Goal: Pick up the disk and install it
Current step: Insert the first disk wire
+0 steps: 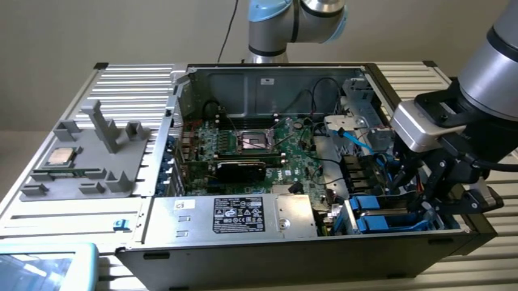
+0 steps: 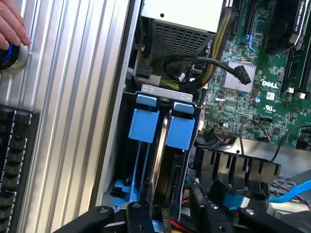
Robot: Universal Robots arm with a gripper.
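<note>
Closest to your wrist camera is the end effector [image 2: 172, 219]. Its black fingers stand apart, open, one on either side of the near end of the drive bay, with nothing clamped between them. Just past them the disk [image 2: 164, 158] stands on edge in that bay with blue rails and tabs on either side. It sits close to the side wall of the computer case [image 2: 125, 145] and beside the motherboard [image 2: 262, 87]. Outside the case, on the ribbed bench [image 2: 73, 97], a person's hand [image 2: 12, 22] rests at a blue-ringed button [image 2: 6, 60], with a keyboard [image 2: 14, 165] near it.

In the exterior view, the end effector reaches down into the case's near corner on the exterior view's right, right at the blue carriers there. The power supply [image 1: 235, 213] lies along the case's near edge. A grey fixture [image 1: 89, 154] holding a small chip [image 1: 60, 156] sits on the bench towards the exterior view's left.

By my reading, your pick-up is not yet done: the disk is in its bay and the end effector is not holding it. You cannot confirm from here whether the disk is pushed fully home and latched.
</note>
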